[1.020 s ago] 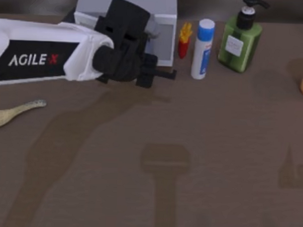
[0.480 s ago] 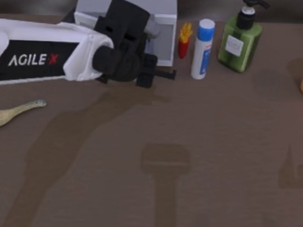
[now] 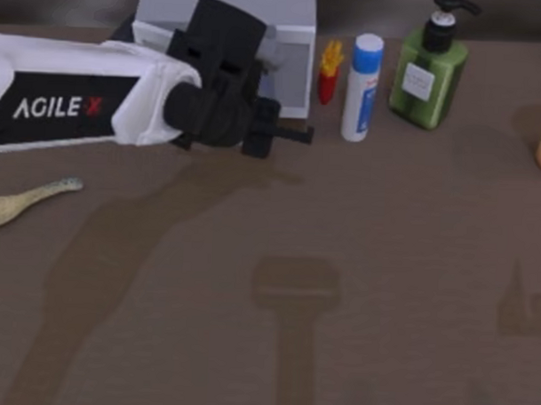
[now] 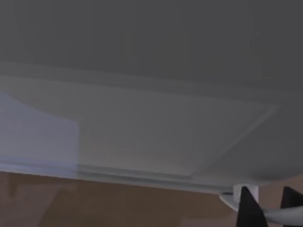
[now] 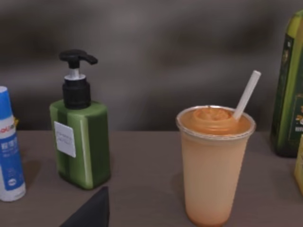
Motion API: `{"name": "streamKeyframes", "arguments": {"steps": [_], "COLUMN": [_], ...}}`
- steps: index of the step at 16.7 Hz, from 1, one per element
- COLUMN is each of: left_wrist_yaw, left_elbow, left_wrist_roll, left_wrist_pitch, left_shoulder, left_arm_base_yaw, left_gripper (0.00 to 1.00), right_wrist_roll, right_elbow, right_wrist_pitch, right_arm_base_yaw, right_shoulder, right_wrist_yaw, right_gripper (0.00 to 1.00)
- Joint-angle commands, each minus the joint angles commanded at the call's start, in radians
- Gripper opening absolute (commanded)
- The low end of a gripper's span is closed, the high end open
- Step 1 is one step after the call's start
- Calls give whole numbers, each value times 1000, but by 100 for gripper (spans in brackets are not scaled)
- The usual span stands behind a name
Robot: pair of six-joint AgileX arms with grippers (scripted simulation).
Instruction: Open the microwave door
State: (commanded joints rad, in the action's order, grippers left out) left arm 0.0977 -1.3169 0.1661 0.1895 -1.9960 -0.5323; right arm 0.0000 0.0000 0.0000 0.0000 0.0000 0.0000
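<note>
"AGILE X" on left arm [image 3: 69, 102]

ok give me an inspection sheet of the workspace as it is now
surface: brown table, with arm shadows across it.
job's things: microwave at the back; the left arm hides most of the microwave door, and the left wrist view sits close against its grey window.
clutter: red-and-yellow fries toy, blue-and-white spray can, green pump bottle, orange drink cup with a straw, dark green bottle, pale spoon.
grippers: left gripper at the microwave's front, by a small white handle; only one fingertip of the right gripper shows, in the right wrist view.
cables: nothing seen.
surroundings: dark grey backdrop.
</note>
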Motion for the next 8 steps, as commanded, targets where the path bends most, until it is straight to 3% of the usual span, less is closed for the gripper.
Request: {"name": "streamKeyframes", "arguments": {"steps": [8], "left_wrist_yaw": [-42], "left_elbow": [48], "left_wrist_roll": [-61], "left_wrist_pitch": [-23], "left_shoulder": [36], "left_arm_base_yaw": [25], "left_gripper": [0], "right_wrist_roll": [0], "right_elbow": [0], "right_wrist_pitch": [0], "right_arm_base_yaw": [0], "right_shoulder": [0], "right_wrist_yaw": [0], "right_gripper": [100]}}
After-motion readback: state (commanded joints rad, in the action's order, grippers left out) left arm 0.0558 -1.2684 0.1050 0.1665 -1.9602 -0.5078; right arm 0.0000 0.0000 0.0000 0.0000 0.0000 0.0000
